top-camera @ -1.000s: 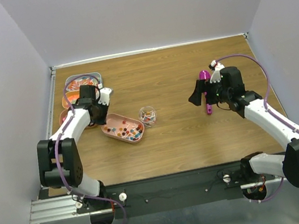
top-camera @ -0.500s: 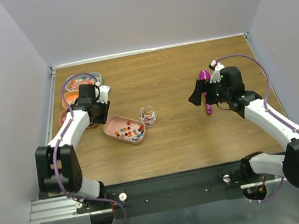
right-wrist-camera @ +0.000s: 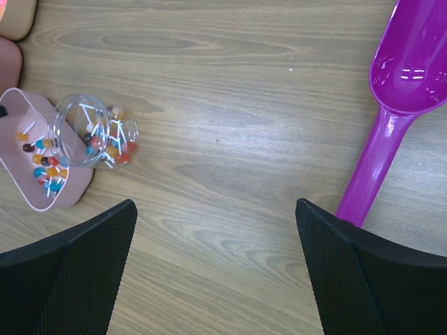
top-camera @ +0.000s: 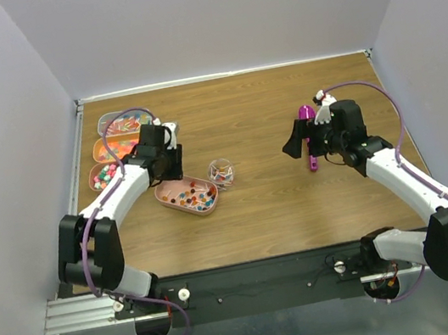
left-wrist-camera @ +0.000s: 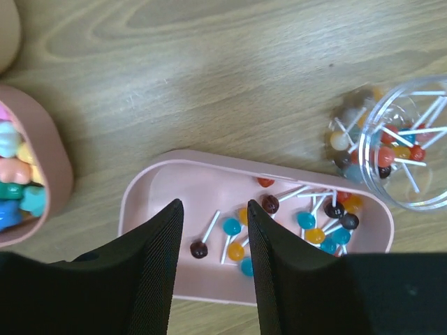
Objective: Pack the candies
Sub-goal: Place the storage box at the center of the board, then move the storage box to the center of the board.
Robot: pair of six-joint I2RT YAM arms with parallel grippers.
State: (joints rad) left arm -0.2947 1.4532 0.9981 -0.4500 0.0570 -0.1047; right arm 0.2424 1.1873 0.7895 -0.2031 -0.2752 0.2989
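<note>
Left wrist view: lollipop candies [left-wrist-camera: 306, 220] lie in the right half of a pink tray [left-wrist-camera: 150, 188] toward the table's [left-wrist-camera: 209, 84] left edge. More fill a clear cup [left-wrist-camera: 411, 150] just beside it, which is cut off by the frame. The left gripper [left-wrist-camera: 214, 230] hovers over the tray, jaws partly apart and empty. The right gripper [right-wrist-camera: 215, 223] gapes wide and empty near the magenta scoop [right-wrist-camera: 380, 153], whose bowl is cropped.

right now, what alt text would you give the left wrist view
The left gripper, black fingers apart and holding nothing, hangs above a pink tray of small lollipops on a wooden table. A clear cup with more lollipops sits by the tray's right end, and a second pink tray of pastel sweets shows at left.
</note>
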